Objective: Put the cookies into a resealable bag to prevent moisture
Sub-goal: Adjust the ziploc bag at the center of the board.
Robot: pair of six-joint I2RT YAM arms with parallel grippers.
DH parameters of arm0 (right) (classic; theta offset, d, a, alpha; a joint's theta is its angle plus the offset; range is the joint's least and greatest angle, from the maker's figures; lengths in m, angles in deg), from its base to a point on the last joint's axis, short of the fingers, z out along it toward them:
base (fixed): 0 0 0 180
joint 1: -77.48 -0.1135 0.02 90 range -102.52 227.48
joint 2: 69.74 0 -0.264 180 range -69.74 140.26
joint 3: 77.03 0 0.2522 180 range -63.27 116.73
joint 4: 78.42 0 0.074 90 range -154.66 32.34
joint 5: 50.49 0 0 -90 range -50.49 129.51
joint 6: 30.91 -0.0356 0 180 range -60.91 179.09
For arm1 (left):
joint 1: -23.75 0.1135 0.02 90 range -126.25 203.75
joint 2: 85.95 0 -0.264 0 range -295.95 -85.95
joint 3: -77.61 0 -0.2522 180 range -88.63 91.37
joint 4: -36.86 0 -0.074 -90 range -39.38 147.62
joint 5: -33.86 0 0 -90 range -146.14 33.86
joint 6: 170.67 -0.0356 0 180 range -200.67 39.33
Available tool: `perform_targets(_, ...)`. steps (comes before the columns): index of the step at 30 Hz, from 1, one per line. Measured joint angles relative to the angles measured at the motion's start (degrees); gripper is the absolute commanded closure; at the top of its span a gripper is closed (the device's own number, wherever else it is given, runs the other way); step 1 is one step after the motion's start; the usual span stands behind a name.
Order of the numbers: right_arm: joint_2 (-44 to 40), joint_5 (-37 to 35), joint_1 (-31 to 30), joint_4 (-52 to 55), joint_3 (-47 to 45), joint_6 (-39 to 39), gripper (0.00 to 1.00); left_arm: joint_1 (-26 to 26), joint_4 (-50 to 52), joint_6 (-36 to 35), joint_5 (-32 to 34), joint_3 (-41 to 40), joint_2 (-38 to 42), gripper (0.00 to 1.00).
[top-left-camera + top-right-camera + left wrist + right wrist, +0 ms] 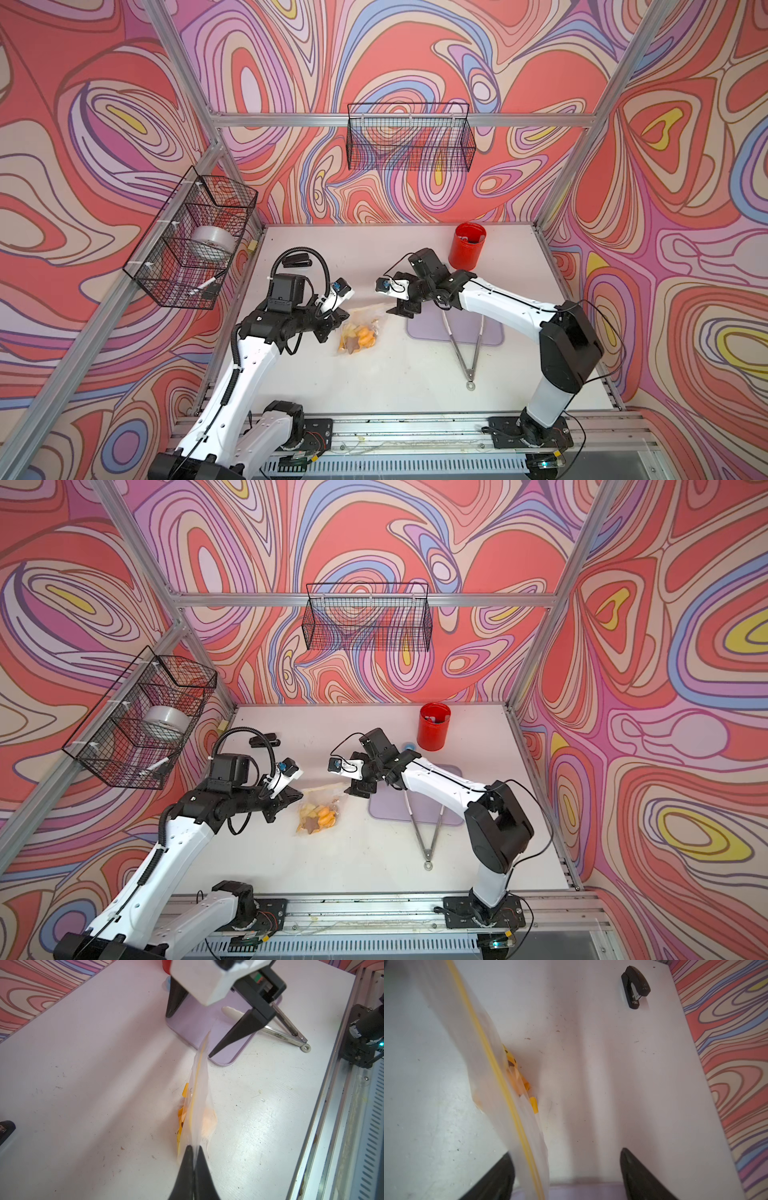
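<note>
While left gripper [194, 1148] pinches resealable bag [200, 1088], right gripper [190, 1035]: agape, empty
tongs [468, 368]: bag's 3 o'clock
table [374, 386]: open 6 o'clock

Clear resealable bag [369, 312], upright, yellow zip uppermost, orange and brown cookies [360, 338] inside

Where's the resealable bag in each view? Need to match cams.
In both top views: resealable bag near centre, left of the lavender tray.
Left wrist: pinched in the left gripper, reaching toward the lavender tray.
Right wrist: alongside one finger of the open right gripper.
Shared landmark: the lavender tray.
</note>
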Motion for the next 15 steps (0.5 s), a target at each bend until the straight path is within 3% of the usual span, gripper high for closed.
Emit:
perform_targets(1,0.6,0.7,0.0,0.7,0.9,0.1,0.80,0.0,0.0,0.0,0.2,0.0,-0.1,1.00)
perform_targets(4,0.5,1.9,0.0,2.5,1.2,0.3,1.00,0.0,0.0,0.0,0.8,0.0,-0.2,1.00)
perform_targets(11,-7.8,4.5,-0.5,8.9,-0.8,-1.3,1.00,-0.1,1.3,0.1,1.2,1.1,1.6,1.00)
perform_targets(15,-15.3,7.4,-3.4,13.3,-1.0,-2.9,1.00,-1.6,4.6,0.8,1.9,2.2,7.6,1.00)
